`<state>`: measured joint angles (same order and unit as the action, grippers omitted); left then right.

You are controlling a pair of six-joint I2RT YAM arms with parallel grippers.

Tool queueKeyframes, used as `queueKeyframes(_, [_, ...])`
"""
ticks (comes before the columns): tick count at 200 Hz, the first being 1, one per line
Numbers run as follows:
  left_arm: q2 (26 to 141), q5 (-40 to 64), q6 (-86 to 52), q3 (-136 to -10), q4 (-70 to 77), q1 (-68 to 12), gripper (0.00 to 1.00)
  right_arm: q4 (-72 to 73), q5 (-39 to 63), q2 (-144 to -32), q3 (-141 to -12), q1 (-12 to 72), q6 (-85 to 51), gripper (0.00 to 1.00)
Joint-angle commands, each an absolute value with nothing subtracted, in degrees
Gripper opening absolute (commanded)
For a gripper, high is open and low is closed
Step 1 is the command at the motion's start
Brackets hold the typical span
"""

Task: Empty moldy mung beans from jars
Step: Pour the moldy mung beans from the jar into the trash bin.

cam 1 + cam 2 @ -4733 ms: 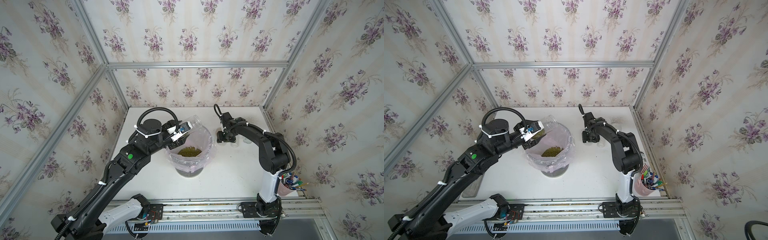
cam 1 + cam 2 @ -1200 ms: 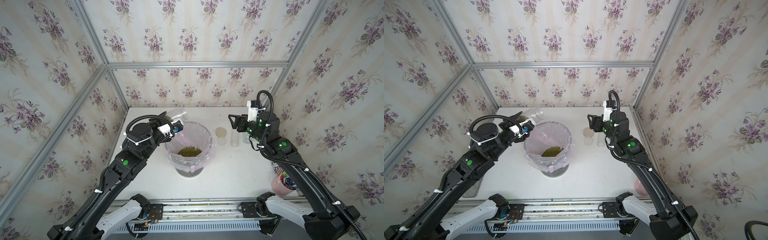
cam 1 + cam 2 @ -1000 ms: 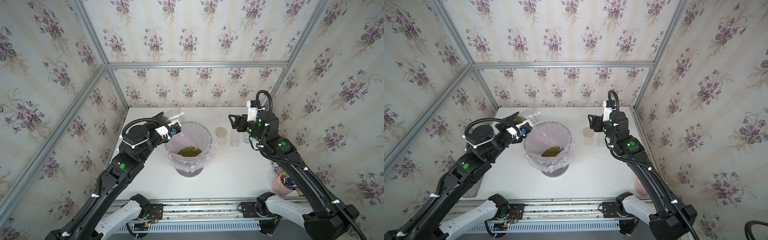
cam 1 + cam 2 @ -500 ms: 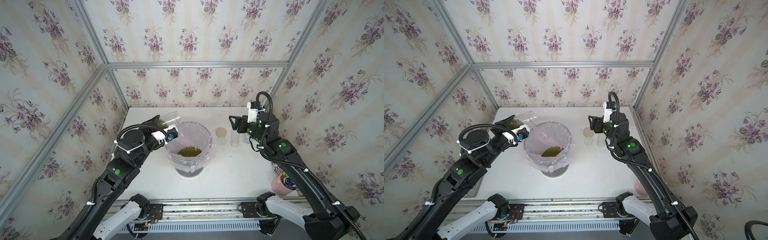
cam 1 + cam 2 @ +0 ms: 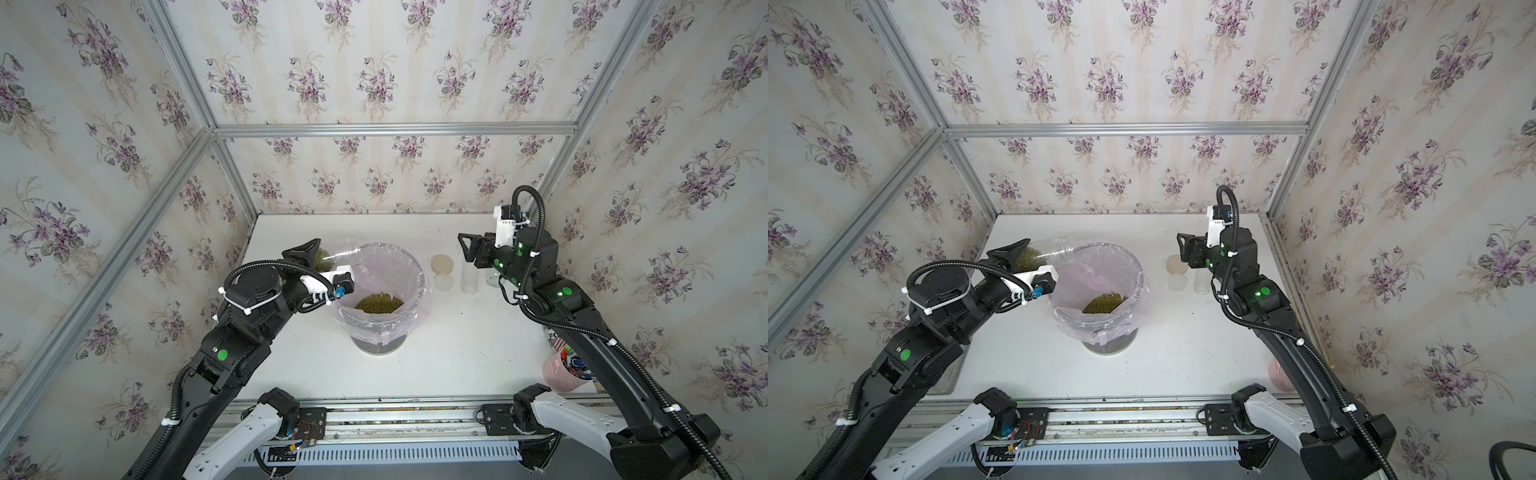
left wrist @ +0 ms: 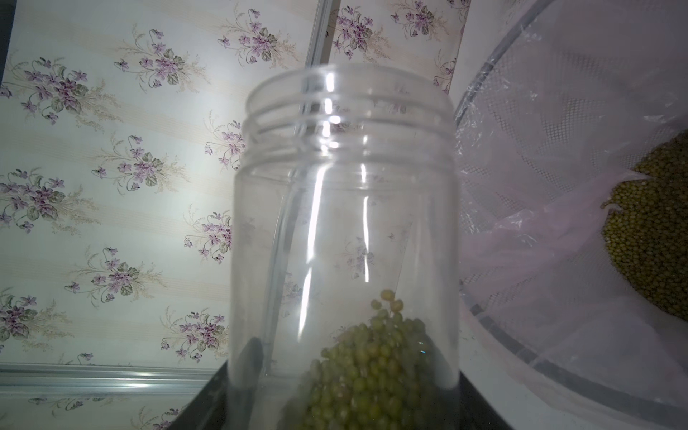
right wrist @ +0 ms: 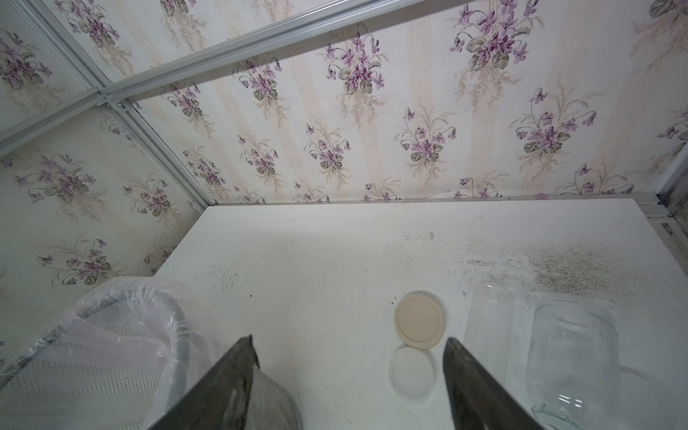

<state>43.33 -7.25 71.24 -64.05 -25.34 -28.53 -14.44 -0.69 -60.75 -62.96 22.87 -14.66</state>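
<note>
My left gripper (image 5: 319, 261) is shut on a clear, lidless jar (image 5: 337, 254) (image 6: 342, 223). The jar lies tilted with its mouth at the left rim of the bin. A clump of mung beans (image 6: 372, 365) sits at the jar's bottom end, between my fingers. More mung beans (image 5: 379, 302) (image 5: 1105, 302) form a heap inside the bin. My right gripper (image 5: 467, 249) (image 7: 346, 376) hangs open and holds nothing, above the table. A narrow jar (image 7: 488, 327) and a wider jar (image 7: 573, 357) stand there, both without beans. Their tan lid (image 7: 420, 322) and whitish lid (image 7: 411, 372) lie beside them.
The bin (image 5: 417, 272) is a mesh basket lined with a pink plastic bag, standing mid-table. At the front right, partly behind my right arm, are a pink cup of pens (image 5: 561, 370) and a printed can (image 5: 555, 337). Wallpapered walls enclose the table on three sides.
My left arm has drawn back to the left with the jar, so its mouth went from over the bin to the bin's left rim. The right arm has barely moved in the last second.
</note>
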Motion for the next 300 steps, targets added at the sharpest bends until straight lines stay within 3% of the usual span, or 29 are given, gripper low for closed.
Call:
queueKeyframes(1, [44.0, -4.4, 76.7, -65.9, -26.4, -28.5, 0.00, -12.5, -0.9, -60.5, -62.9, 22.9, -15.2, 0.76])
queueKeyframes(226, [49.2, -1.8, 88.8, -70.2, -32.1, -28.7, 0.00, -11.3, -2.0, -59.6, -59.4, 22.3, -15.5, 0.77])
queueKeyframes(300, [51.3, -8.4, 93.0, -72.0, -34.0, -28.9, 0.00, -10.5, -2.0, -59.0, -58.0, 22.2, -16.1, 0.77])
